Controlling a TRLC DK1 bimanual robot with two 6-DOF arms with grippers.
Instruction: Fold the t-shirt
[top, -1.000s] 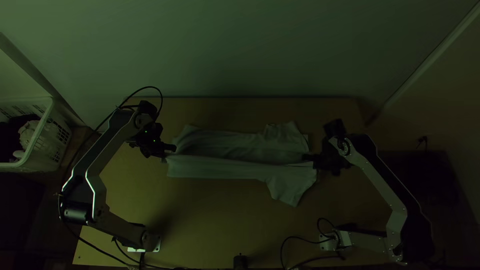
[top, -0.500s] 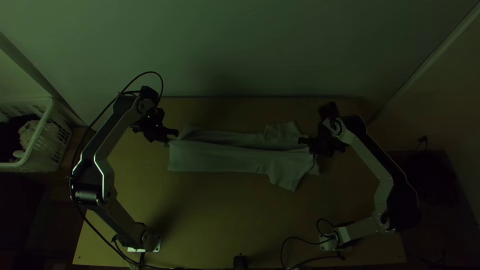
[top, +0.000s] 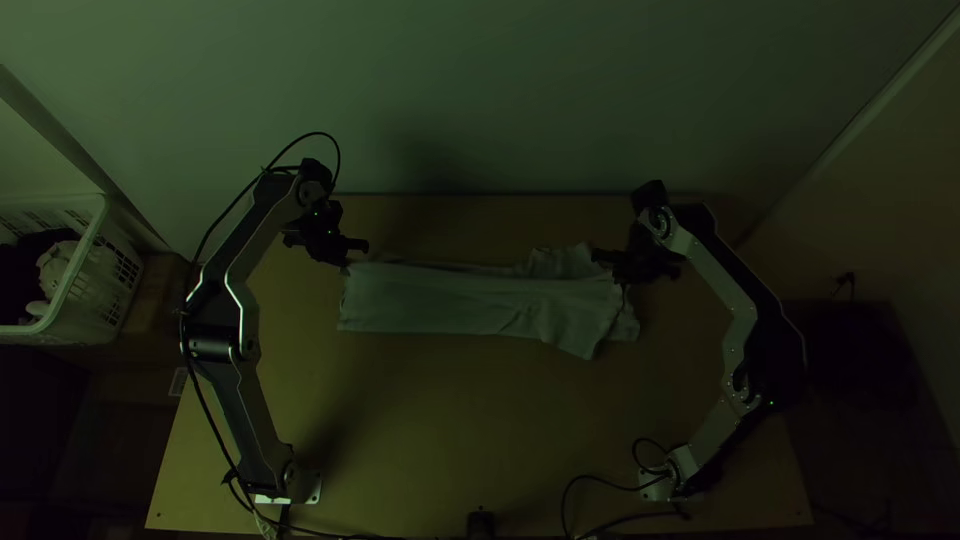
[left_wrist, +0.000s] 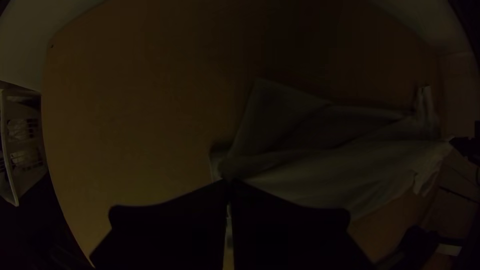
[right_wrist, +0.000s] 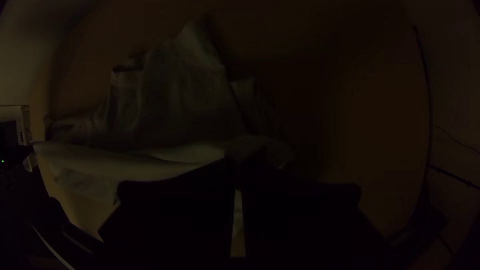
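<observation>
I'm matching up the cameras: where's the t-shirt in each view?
Top view: t-shirt across the far half of the table.
Left wrist view: t-shirt from the left gripper toward the right gripper.
Right wrist view: t-shirt from the right gripper toward the left gripper.
Shared landmark: the left gripper, holding the t-shirt.

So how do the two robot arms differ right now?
The fingers of the left arm pinch the straight hem end of the t-shirt; the fingers of the right arm pinch its sleeve end. A black cable loops above the left arm's far end, while the right arm's has none. Both arms bend outward.
</observation>
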